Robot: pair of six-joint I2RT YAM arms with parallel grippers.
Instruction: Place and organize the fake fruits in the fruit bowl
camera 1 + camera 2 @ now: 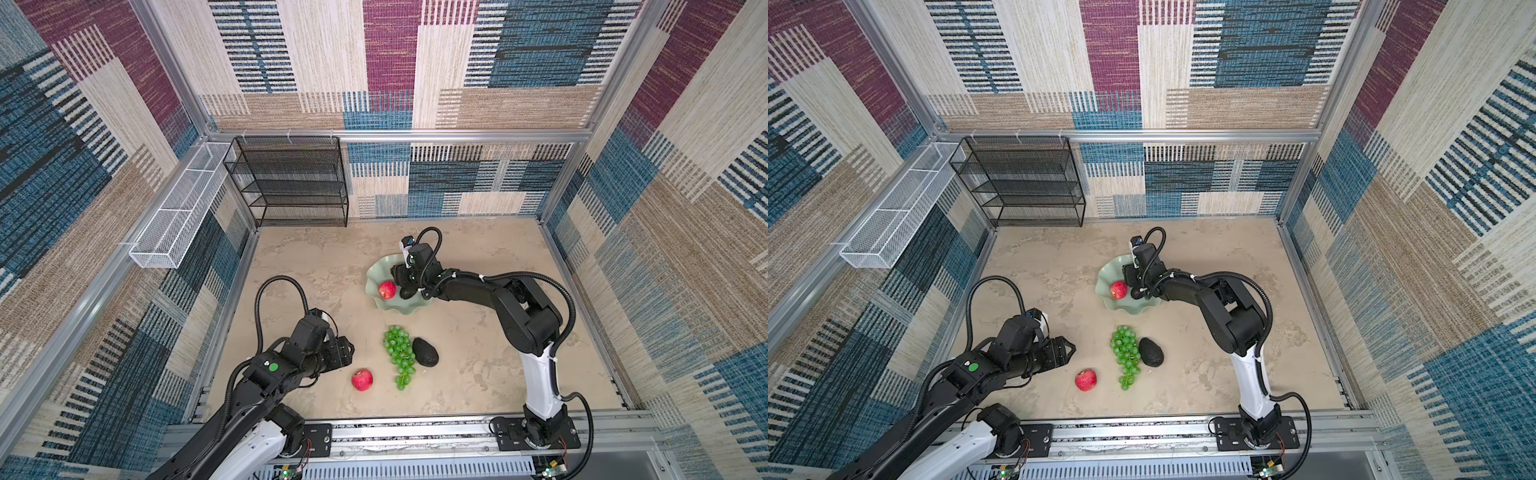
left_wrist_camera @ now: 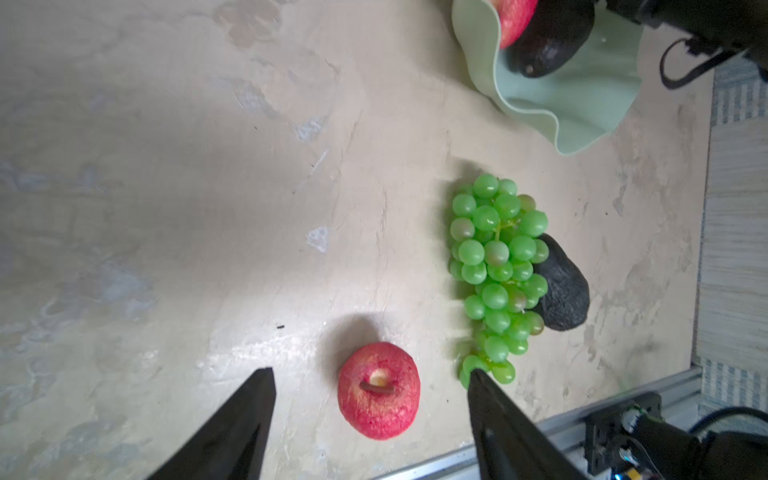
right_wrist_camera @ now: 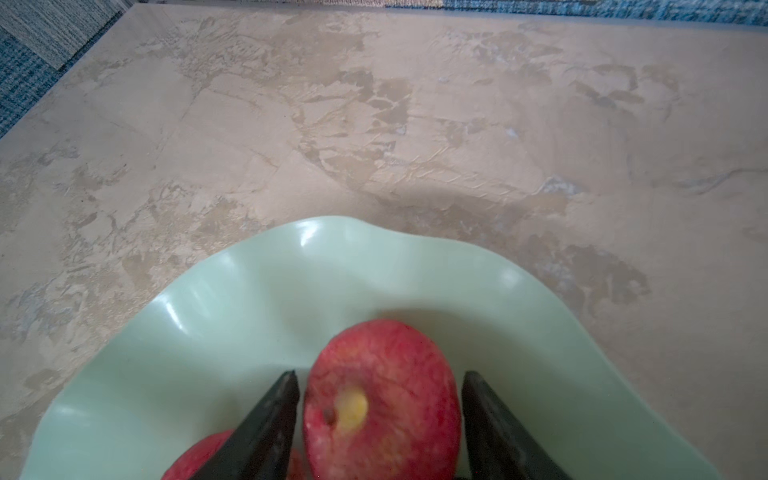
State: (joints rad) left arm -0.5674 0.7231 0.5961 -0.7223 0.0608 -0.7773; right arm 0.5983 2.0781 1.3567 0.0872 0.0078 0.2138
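Toward the far middle of the worktop (image 1: 311,270), right tool (image 3: 380,376) hangs over the fruit bowl (image 1: 399,309). Jaws spread, flanking the flanked apple (image 3: 380,399) with a thin gap on each side; no pinch. Second bowl apple (image 1: 387,289) and bowl avocado (image 1: 406,293) lie in the same bowl, close together. Left tool (image 2: 371,371), near left: jaws spread, gripping nothing, close to the loose apple (image 1: 362,379) but apart from it. Grapes (image 1: 400,353) lie on the worktop right of that apple, nearer than the bowl. Loose avocado (image 1: 425,351) sits just beside the bunch, on its right.
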